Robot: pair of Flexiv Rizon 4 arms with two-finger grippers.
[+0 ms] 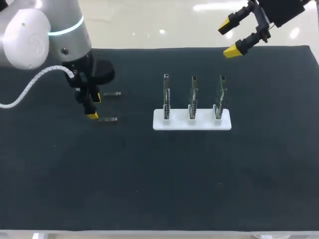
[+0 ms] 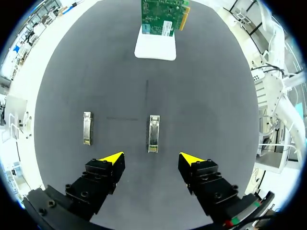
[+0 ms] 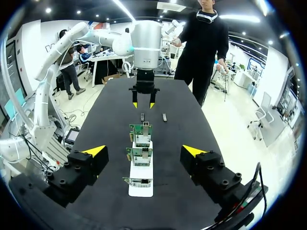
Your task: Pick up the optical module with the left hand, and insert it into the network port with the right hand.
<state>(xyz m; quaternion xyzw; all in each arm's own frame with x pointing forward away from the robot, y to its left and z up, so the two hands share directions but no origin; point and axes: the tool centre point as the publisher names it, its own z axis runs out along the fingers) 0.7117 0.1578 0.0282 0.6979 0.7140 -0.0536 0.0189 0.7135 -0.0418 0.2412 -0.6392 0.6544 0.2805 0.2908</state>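
Black mat (image 1: pixel 149 189), optical module (image 2: pixel 153 134) lengthwise toward stand (image 2: pixel 155 48)

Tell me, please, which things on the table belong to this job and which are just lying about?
Job: small silver metal optical module ahead of the open left gripper; three upright green circuit cards with ports, in a flat white stand; open right gripper.
Lying about, probably: the second silver module beside it.

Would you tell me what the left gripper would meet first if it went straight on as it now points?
Probably the optical module lying just ahead of the left gripper, in line with its open fingers; depth is unclear.
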